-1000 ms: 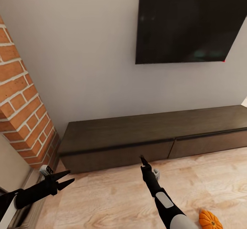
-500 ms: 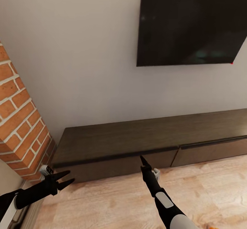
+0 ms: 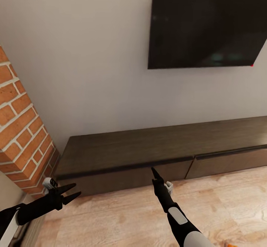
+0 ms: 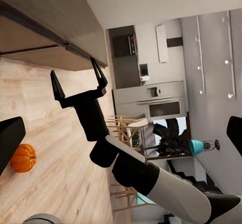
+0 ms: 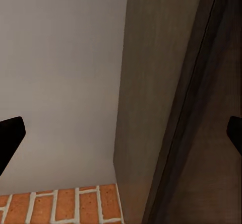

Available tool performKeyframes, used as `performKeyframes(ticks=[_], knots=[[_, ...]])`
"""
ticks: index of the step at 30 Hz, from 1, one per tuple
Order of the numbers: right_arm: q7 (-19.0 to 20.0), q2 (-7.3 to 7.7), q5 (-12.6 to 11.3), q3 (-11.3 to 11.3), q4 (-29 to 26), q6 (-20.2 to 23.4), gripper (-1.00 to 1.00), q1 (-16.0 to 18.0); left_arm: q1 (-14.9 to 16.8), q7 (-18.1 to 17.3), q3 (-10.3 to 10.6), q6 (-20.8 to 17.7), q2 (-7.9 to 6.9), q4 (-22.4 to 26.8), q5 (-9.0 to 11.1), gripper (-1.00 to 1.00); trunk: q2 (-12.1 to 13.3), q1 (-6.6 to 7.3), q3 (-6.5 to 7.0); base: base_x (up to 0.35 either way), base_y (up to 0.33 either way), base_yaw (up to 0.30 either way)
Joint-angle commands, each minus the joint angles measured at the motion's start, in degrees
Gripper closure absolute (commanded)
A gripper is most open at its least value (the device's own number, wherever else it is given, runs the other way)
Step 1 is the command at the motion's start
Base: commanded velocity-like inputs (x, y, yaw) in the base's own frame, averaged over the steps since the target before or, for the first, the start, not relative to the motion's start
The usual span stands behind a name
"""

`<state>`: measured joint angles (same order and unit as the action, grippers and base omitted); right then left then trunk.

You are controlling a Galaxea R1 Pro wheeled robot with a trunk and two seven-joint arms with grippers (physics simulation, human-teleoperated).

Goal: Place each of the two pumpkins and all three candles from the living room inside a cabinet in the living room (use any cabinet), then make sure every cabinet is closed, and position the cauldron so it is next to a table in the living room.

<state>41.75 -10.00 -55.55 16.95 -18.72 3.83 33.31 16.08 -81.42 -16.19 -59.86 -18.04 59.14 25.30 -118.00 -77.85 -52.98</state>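
dark-brown cabinet [image 3: 148, 154] sits shut ahead, both my left gripper [image 3: 70, 193] and right gripper [image 4: 79, 81] spread and empty, pumpkin [image 4: 23, 157] on floor behind my right arm; handle-less fronts could make fingers slip.

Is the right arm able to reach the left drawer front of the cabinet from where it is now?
Probably yes. The right gripper, open, hangs just before the cabinet's left drawer front, and only bare wooden floor lies between them.
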Motion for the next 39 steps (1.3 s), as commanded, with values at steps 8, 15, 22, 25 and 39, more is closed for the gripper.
performKeyframes(ticks=[8, 15, 22, 25, 39], knots=[[0.29, 0.0, -0.07, 0.09, 0.0, -0.12, -1.0, 0.0, 0.0, -0.05, 0.09, -0.01, 0.04, -0.06, 0.01, -1.0, -3.22, -1.76, -1.44, 0.0, 0.0, 0.0], [1.57, 0.0, -0.15, 0.1, 0.0, -0.2, -1.0, -0.31, 0.0, -0.05, 0.1, -0.02, 0.1, -0.07, 0.01, -1.0, -6.03, -3.3, -2.7, 0.0, 0.0, 0.0], [4.35, 0.0, -0.4, 0.26, 0.0, -0.14, -1.0, -0.57, 0.0, -0.05, 0.1, 0.0, 0.11, -0.03, 0.01, -1.0, -8.84, -4.84, -3.95, 0.0, 0.0, 0.0], [4.5, 0.0, -1.03, 0.27, 0.0, -0.14, -1.0, -0.6, 0.0, -0.05, 0.1, -0.01, 0.11, -0.03, 0.01, -1.0, -10.04, -5.5, -4.49, 0.0, 0.0, 0.0], [4.6, 0.0, -1.66, 0.19, 0.0, -0.18, -1.0, -0.62, 0.0, -0.05, 0.1, -0.02, 0.11, -0.05, 0.01, -1.0, -14.05, -7.69, -6.29, 0.0, 0.0, 0.0]])
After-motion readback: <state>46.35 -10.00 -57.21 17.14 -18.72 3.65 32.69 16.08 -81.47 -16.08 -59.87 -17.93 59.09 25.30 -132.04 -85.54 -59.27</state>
